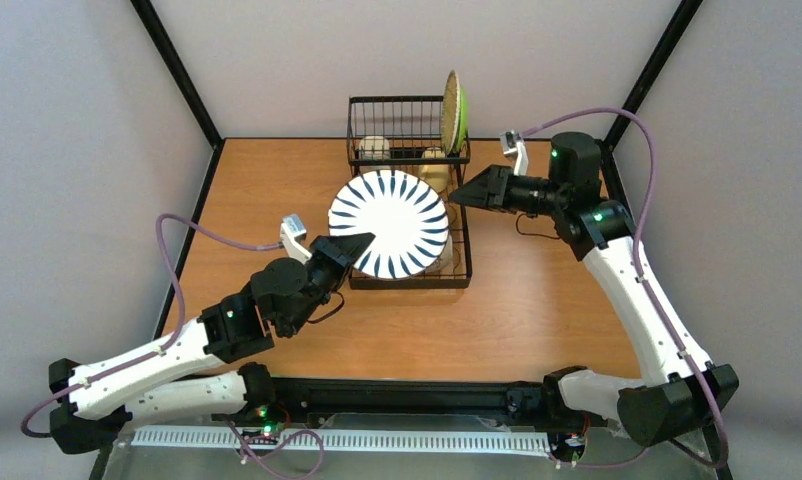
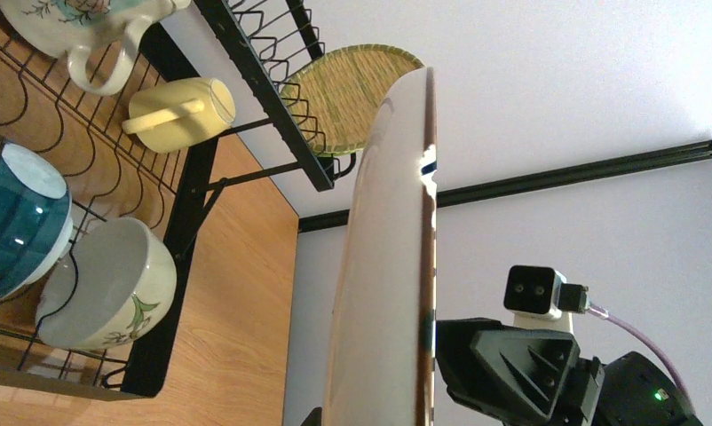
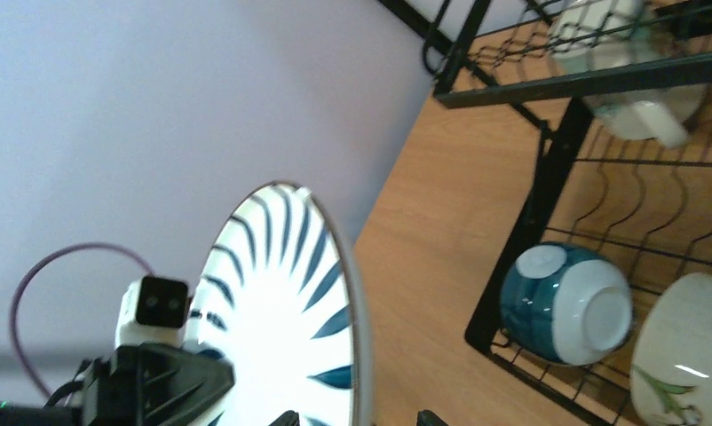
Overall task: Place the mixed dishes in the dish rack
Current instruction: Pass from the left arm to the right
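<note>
Clamped on the white plate (image 1: 402, 215) at its 8 o'clock rim: left gripper (image 1: 360, 243), holding it above the dish rack (image 1: 457, 282) tray. Just beside the 3 o'clock rim: right gripper (image 1: 459, 195), fingers spread apart. Bare table (image 1: 537, 300) at 3 and 9 o'clock of rack; lime-green plate (image 1: 461, 112) upright at 1 o'clock.

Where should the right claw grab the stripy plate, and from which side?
On the bare rim of the stripy plate, opposite where the left claw pinches it. The right claw would best come in from the right, a finger on each face, because the plate is thin and edge-on to it.
</note>
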Robot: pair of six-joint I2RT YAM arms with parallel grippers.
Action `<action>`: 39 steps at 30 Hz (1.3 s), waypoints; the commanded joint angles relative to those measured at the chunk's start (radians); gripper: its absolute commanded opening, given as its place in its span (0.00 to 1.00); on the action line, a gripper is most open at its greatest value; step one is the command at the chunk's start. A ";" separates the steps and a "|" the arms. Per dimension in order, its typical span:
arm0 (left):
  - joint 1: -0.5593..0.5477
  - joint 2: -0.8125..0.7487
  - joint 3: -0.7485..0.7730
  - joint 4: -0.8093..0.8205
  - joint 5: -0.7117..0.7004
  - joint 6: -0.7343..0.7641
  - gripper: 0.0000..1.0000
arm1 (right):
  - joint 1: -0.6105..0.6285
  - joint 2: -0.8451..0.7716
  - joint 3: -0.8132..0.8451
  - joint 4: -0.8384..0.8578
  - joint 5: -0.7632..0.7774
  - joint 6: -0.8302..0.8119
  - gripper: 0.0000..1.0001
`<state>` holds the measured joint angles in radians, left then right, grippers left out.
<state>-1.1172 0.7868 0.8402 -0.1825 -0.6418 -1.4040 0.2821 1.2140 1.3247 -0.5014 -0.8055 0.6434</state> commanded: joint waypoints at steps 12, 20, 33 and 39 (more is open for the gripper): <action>0.013 -0.032 0.004 0.221 0.020 -0.113 0.00 | 0.104 -0.067 -0.090 0.075 -0.077 0.031 0.79; 0.014 -0.029 -0.006 0.252 0.055 -0.130 0.00 | 0.139 -0.095 -0.160 0.140 -0.103 0.075 0.81; 0.055 0.021 -0.029 0.316 0.151 -0.149 0.00 | 0.269 -0.020 -0.093 0.208 -0.026 0.161 0.33; 0.071 0.009 -0.008 0.248 0.150 -0.135 0.17 | 0.282 0.020 -0.024 0.158 0.015 0.137 0.02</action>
<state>-1.0492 0.7998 0.7799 0.0093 -0.5072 -1.4906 0.5110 1.2152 1.2503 -0.3714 -0.8265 0.9543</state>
